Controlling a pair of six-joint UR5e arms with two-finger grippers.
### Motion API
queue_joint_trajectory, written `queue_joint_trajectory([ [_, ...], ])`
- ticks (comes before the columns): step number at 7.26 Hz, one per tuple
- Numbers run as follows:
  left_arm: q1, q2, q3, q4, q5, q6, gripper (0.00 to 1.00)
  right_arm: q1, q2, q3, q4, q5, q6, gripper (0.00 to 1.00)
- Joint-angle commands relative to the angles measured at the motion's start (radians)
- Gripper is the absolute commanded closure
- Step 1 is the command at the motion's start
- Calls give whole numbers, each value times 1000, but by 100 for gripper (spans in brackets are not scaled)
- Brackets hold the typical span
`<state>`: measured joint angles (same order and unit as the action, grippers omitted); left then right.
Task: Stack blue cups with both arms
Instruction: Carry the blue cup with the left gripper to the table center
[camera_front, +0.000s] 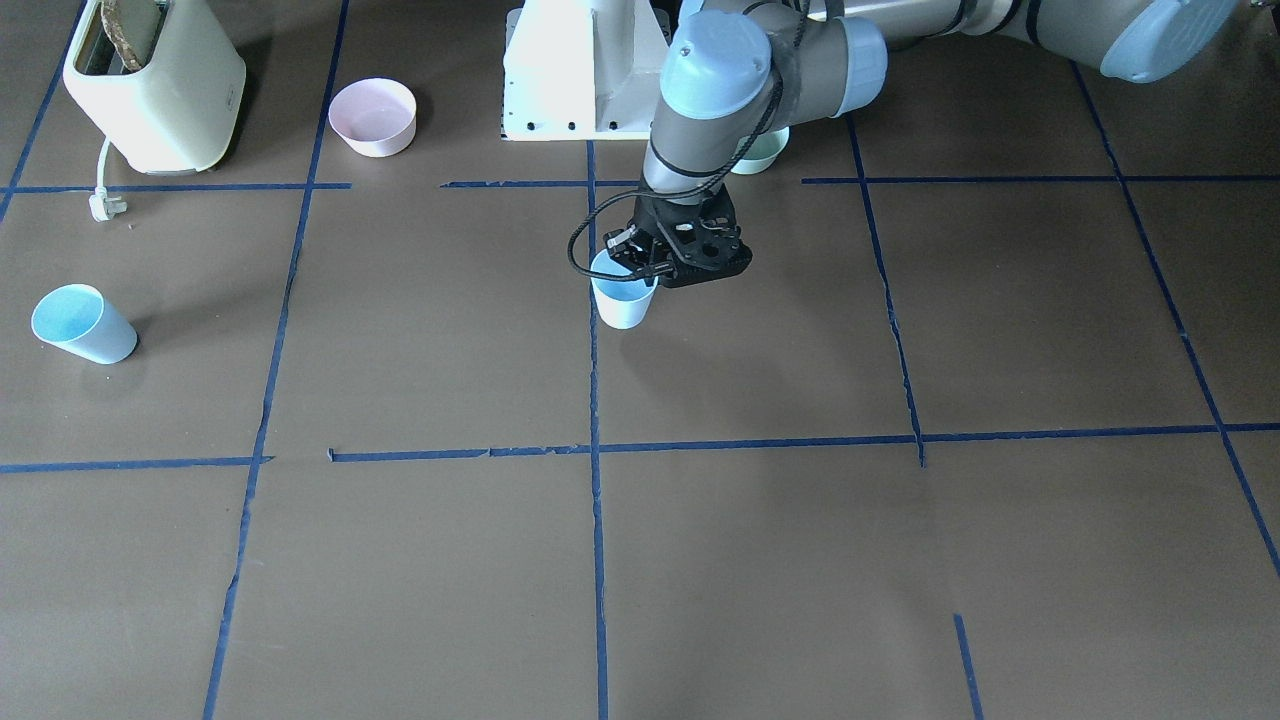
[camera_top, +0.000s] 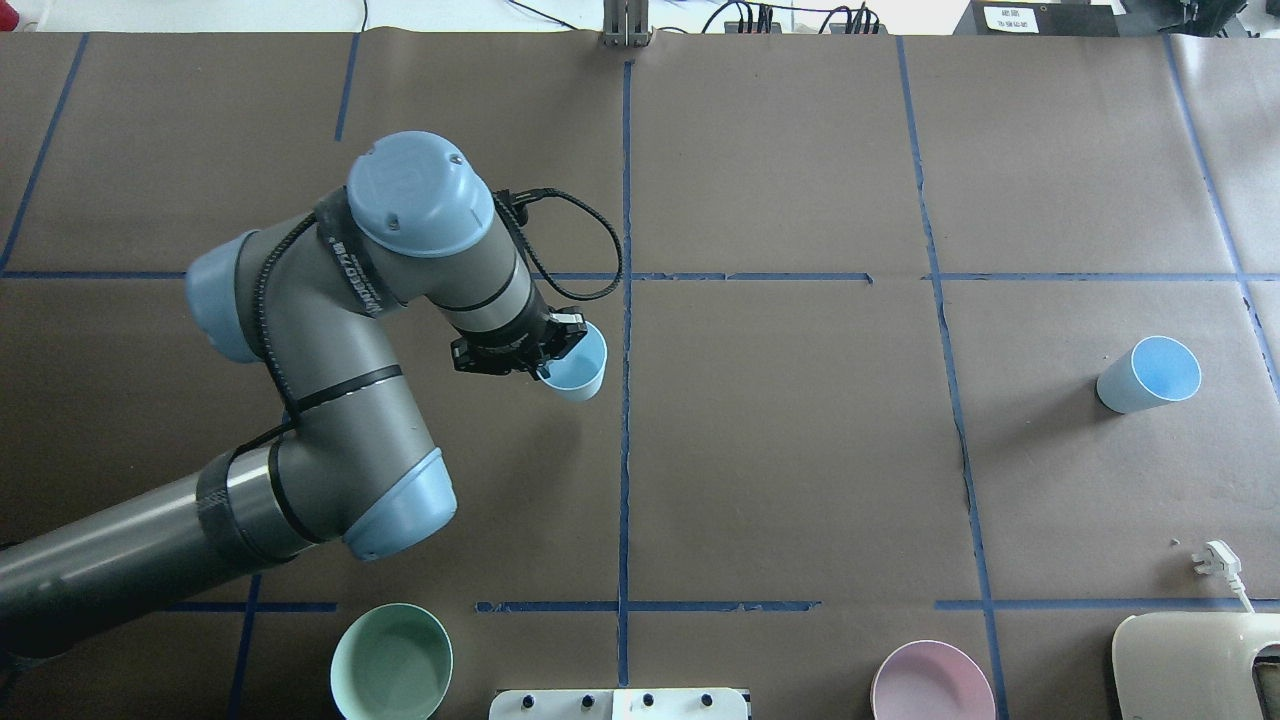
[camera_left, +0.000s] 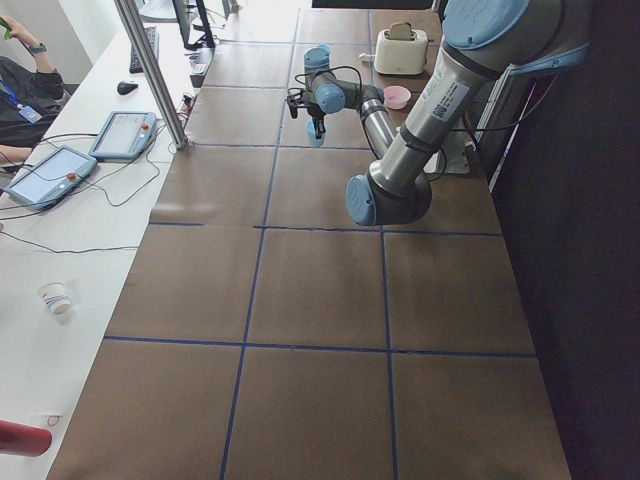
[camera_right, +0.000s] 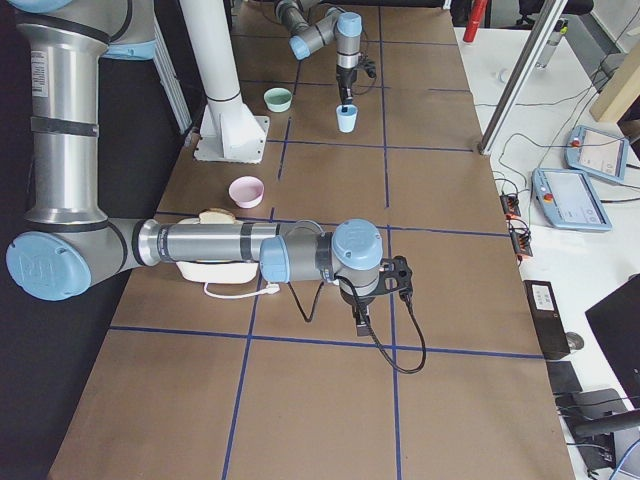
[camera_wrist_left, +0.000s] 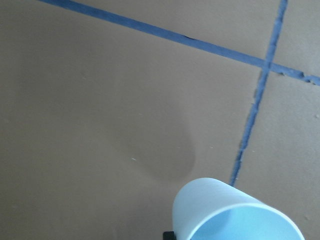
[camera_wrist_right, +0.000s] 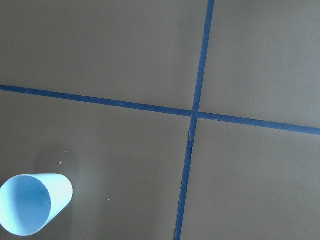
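Black left end effector (camera_top: 556, 348): fingers drawn in on the rim of the held blue cup (camera_front: 622, 303), nipping its wall on the side toward the arm; touches nothing else.
Left arm (camera_top: 330, 400): reaches in over the worktop (camera_front: 800, 560), wrist pointing down, with a black cable looped beside it.
Held blue cup: pale blue outside and brighter blue inside, tapered, no handle; mouth up and close to upright. It sits just beside the central blue tape line (camera_top: 625, 450), on the robot's left of it, about mid-depth. Whether its base touches the paper cannot be told.
Right end effector (camera_right: 360, 322): seen only in the right side view, pointing down above the paper; whether it is spread or pressed together cannot be told.
Right arm (camera_right: 200, 245): stretched level across the worktop, in front of the toaster (camera_front: 150, 85).
Second blue cup (camera_top: 1150, 375): same make and colour, standing alone with its mouth up. It is far to the robot's right, well apart from the held blue cup, with nothing touching it.
Pink bowl (camera_front: 373, 116): near edge, on the robot's right of the pedestal.
Mint-green bowl (camera_top: 392, 662): near edge, on the robot's left of the pedestal.
Toaster: cream, at the robot's near right corner; its plug (camera_top: 1215, 557) lies loose on the paper.
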<state>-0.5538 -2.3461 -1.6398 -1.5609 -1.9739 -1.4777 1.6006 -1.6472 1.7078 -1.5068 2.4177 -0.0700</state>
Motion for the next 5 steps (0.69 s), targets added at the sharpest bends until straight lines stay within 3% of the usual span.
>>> queue_joint_trajectory([
  [1, 17, -32, 89, -74, 15, -16, 100, 1, 0, 1, 0, 0, 1, 0],
  [3, 29, -29, 103, -84, 15, -15, 99, -1, 1, 1, 0, -2, 3, 0],
  [5, 37, -29, 101, -88, 15, -16, 87, 1, 1, 1, 0, -2, 3, 0],
])
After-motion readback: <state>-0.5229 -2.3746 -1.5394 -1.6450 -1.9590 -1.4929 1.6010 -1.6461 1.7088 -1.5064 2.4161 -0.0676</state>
